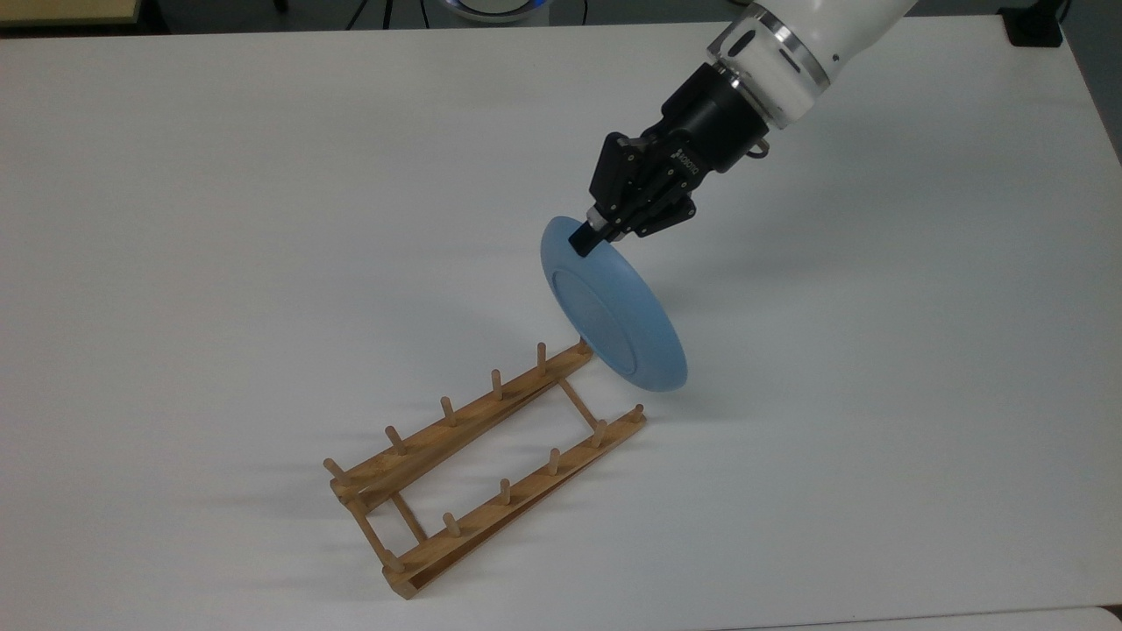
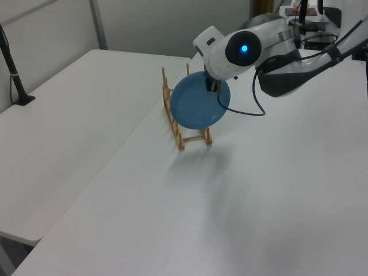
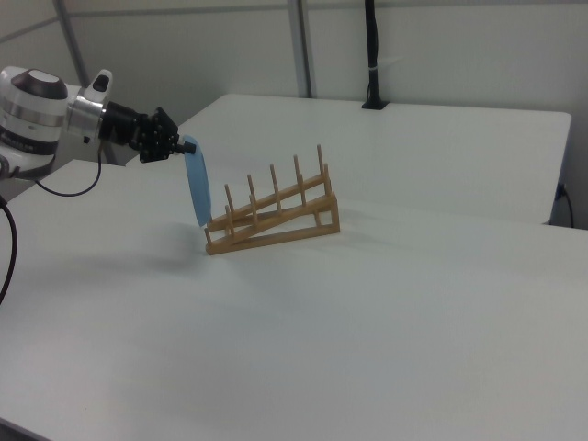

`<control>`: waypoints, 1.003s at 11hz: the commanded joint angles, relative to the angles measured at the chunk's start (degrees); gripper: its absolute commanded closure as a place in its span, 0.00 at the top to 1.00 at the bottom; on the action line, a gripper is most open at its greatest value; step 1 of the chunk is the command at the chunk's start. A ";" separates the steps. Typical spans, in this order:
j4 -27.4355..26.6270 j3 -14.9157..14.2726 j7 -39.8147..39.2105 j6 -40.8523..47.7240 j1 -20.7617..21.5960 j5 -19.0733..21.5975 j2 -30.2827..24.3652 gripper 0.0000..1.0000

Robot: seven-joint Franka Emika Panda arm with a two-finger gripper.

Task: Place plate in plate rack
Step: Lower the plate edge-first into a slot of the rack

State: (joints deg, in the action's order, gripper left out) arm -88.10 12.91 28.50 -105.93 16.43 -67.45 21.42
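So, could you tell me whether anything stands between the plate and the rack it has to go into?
Nothing visible does. The plate, held at its rim, hangs just beyond the rack's end, and the slots between the pegs are open.
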 commanded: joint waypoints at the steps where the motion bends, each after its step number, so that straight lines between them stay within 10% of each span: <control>1: -1.55 0.63 1.55 0.38 -1.31 -2.42 -0.95 0.00; 11: -1.46 0.54 1.64 -0.41 -2.19 -4.18 3.01 0.00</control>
State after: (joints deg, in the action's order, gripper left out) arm -88.99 12.91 28.77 -105.94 15.00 -70.20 24.65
